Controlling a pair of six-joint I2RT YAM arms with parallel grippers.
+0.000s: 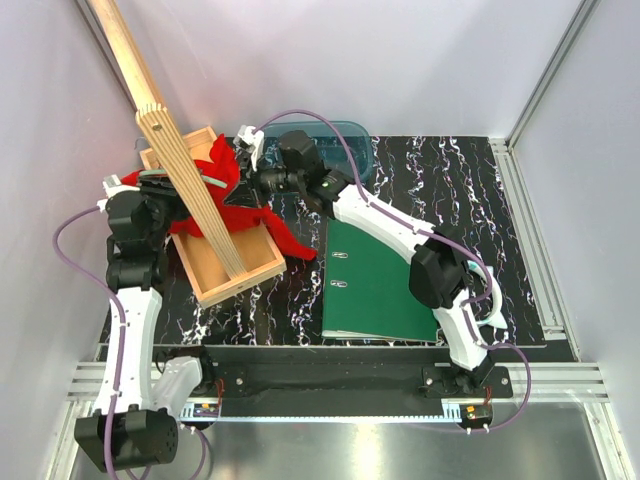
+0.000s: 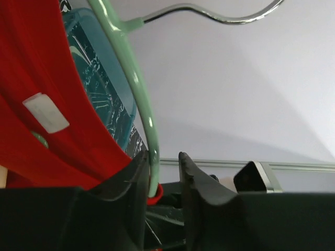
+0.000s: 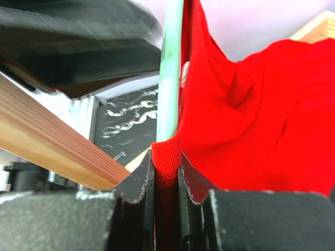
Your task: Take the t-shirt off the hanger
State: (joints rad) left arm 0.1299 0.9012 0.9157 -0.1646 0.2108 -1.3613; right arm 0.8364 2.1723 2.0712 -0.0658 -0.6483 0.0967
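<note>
Left pincer (image 2: pixel 163 158): at the left rear of the bench (image 1: pixel 450 190), its black fingers (image 2: pixel 201 188) standing on either side of one curved arm of the hanger (image 2: pixel 140 94); the arm lies against one finger with a slit showing at the other, so whether the jaws bite or merely flank it cannot be told. Hanger: pale mint-green, held up off the bench, this arm bare of cloth in the left wrist view, its metal hook (image 2: pixel 220 20) free against the pale wall. Neck label (image 2: pixel 46 112): small, white, on the inside of the red cloth just beside the hanger arm. Plywood stand (image 1: pixel 190 185): tall, slatted, leaning from the rear left corner, its foot in the wooden tray (image 1: pixel 205 262). Wooden tray: shallow, set at an angle on the left half of the bench. T-shirt (image 3: pixel 251 115): bright red, bunched round the stand and over the rear part of the tray, one end trailing over the tray's right rim onto the bench; part of it hangs beside the hanger arm. Right pincer (image 3: pixel 166 158): reaching leftward across the bench, clenched on a folded edge of the t-shirt directly below the hanger arm, the cloth squeezed between both jaws. Teal bin (image 1: pixel 345 140): translucent, at the rear centre behind the right arm. Green binder (image 1: pixel 375 285): lying flat right of centre, partly under the right arm, well apart from the tray.
</note>
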